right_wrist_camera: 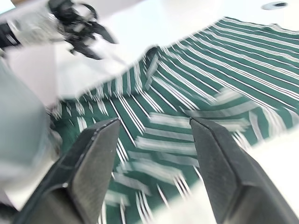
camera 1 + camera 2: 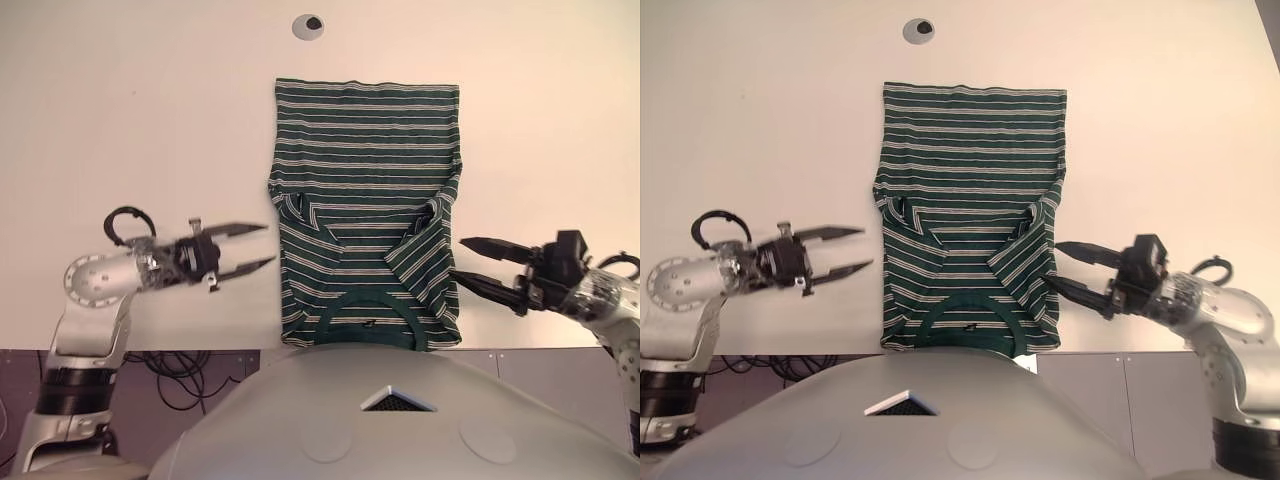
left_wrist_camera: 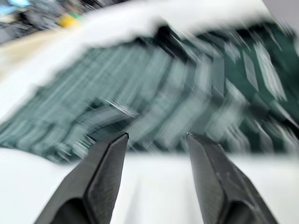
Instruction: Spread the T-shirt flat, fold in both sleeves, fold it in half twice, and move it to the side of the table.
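Pale and matte, the table [image 2: 120, 130] carries a dark green striped T-shirt [image 2: 365, 140]. It lies lengthwise at the middle of the near edge, with its collar [image 2: 368, 312] at that edge and its hem [image 2: 365, 88] pointing toward the far edge, where a small round fitting [image 2: 308, 25] sits in the tabletop. Both sleeves look folded in: the left sleeve [image 2: 300, 215] lies tucked over the chest, and the right sleeve [image 2: 425, 250] crosses it on a slant, so the body reads as a rough rectangle. The left hand [image 2: 268, 244] hovers just beside the shirt's left edge with its fingers spread and nothing between them. The right hand [image 2: 457, 257] sits at the right edge, also spread and empty. Its lower fingertip is well above the cloth and does not touch it. The shirt should handle as light, limp knit with no stiffness to carry a fold. It will sag between two holds, and the stacked layers can slide over each other on the smooth top. The best grip is probably at the two shoulder corners near the collar, each pinch closing through the sleeve flap and the body layers together. Lifted low and evenly toward the hem, the sleeves should then stay tucked rather than fall open.
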